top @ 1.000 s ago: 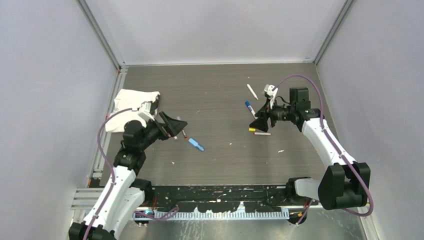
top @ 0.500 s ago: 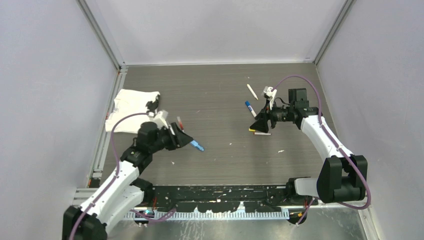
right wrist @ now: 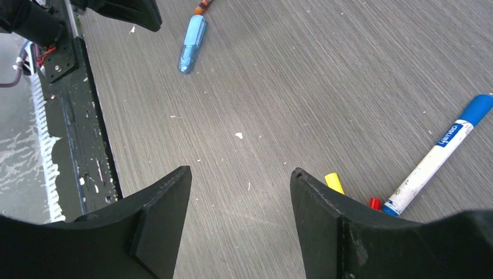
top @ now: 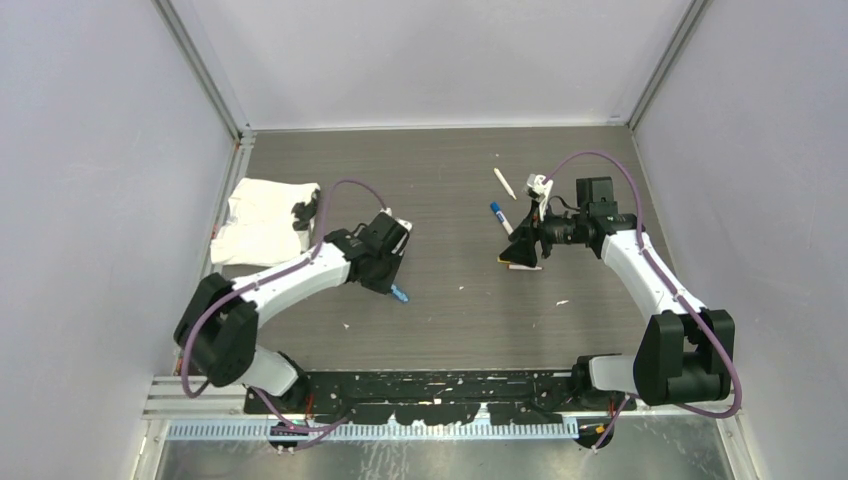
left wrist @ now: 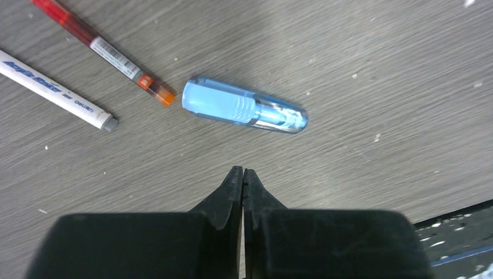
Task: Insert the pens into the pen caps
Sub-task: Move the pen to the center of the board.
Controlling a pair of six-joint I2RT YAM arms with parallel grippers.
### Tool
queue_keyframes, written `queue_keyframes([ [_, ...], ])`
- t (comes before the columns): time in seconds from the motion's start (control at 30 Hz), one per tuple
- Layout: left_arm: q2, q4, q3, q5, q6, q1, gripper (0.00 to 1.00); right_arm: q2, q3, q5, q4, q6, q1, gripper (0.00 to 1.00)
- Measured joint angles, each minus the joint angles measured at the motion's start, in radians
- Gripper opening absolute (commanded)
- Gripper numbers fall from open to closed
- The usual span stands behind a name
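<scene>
The left wrist view shows the left end effector point(left wrist: 242, 181) with its fingers pressed together on nothing. The tips are just short of the light-blue oblong piece point(left wrist: 244, 106). Past that piece lie a red pen point(left wrist: 104, 49) and a white pen point(left wrist: 55, 93), roughly parallel and apart. From above, both pens are hidden under the left wrist, left of the surface's point(top: 450, 310) middle.

The right wrist view shows the right end effector point(right wrist: 238, 192) with its fingers apart over bare surface. A yellow pen cap point(right wrist: 334, 182) lies just beside one finger, and a blue-ended pen point(right wrist: 436, 157) lies near it. Only the top view shows a thin white pen point(top: 505, 183) nearer the far edge, and the white cloth point(top: 260, 215) at the left edge.

The left arm reaches low from the near-left corner, its wrist tipped down. The right arm is bent at the elbow, its wrist turned toward the middle of the surface.
</scene>
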Motion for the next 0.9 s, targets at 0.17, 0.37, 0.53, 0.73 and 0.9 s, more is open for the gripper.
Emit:
queue_keyframes([
  [0.17, 0.146, -0.082, 0.056, -0.002, 0.028, 0.0, 0.01, 0.0, 0.0, -0.005, -0.016, -0.005, 0.0, 0.69],
  [0.37, 0.28, -0.126, 0.104, 0.013, 0.044, 0.0, 0.05, 0.0, 0.002, -0.013, -0.027, -0.014, 0.0, 0.69],
  [0.53, 0.328, -0.113, 0.146, 0.015, 0.047, 0.0, 0.11, 0.0, 0.002, -0.018, -0.034, -0.022, 0.0, 0.69],
  [0.73, 0.367, -0.024, 0.205, -0.023, 0.042, 0.017, 0.17, 0.0, 0.002, -0.022, -0.039, -0.024, 0.0, 0.69],
  [0.9, 0.379, 0.124, 0.212, -0.014, 0.016, 0.095, 0.22, -0.001, 0.002, -0.026, -0.039, -0.026, 0.0, 0.69],
])
